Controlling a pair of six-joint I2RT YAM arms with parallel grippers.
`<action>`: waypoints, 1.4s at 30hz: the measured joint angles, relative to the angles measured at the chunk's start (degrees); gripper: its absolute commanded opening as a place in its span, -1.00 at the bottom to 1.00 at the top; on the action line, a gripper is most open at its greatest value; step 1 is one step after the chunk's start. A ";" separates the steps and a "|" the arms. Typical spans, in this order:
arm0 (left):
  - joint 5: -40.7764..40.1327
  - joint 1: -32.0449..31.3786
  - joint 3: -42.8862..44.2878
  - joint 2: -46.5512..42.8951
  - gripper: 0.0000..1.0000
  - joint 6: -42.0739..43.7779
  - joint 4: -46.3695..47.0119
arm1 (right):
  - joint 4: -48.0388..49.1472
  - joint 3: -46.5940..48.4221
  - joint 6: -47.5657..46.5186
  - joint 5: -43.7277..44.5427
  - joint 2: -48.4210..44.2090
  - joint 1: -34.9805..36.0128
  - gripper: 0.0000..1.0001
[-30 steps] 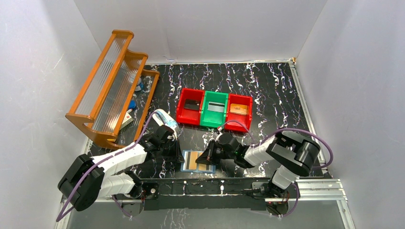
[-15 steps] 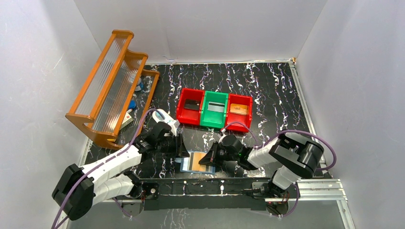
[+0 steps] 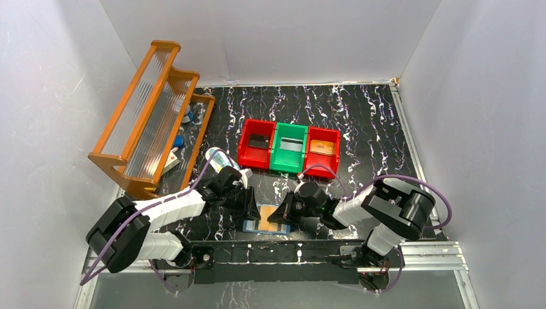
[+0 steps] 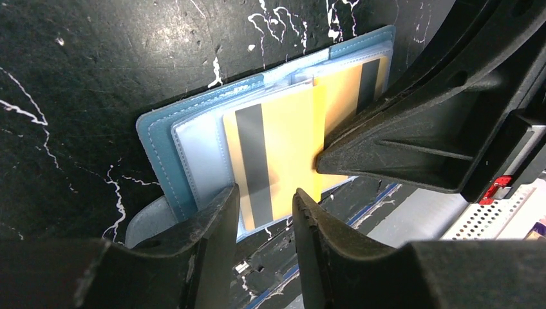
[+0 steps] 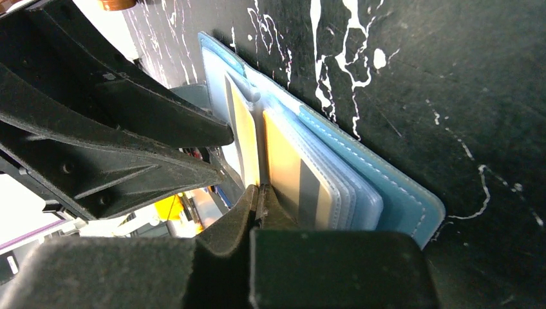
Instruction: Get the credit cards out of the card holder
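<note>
The blue card holder (image 3: 250,225) (image 4: 154,138) (image 5: 393,187) lies open near the table's front edge. A tan-orange credit card (image 4: 283,141) with a grey stripe sticks out of a clear pocket, and another one (image 4: 344,80) sits in the leaf behind. My left gripper (image 3: 250,205) (image 4: 265,196) is open at the holder's left side, its fingers either side of the card's near edge without touching it. My right gripper (image 3: 283,214) (image 5: 259,193) is shut, its tips pressing on the pocket leaves beside the card (image 5: 283,161).
Behind the holder stand three joined bins: a red bin (image 3: 248,154) with a black card, a green bin (image 3: 278,162) with a grey card, and a red bin (image 3: 335,151) with an orange card. A wooden rack (image 3: 151,116) fills the left side, with a white-and-blue oval case (image 3: 219,156) beside it.
My left gripper has opened and moved right, up to the holder's left edge. The right gripper has stayed shut on the holder's right side.
</note>
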 measured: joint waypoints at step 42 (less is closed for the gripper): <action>-17.11 -8.09 4.33 0.07 -0.20 -3.98 -6.82 | -12.31 0.46 -2.23 2.80 -8.02 -0.33 -0.90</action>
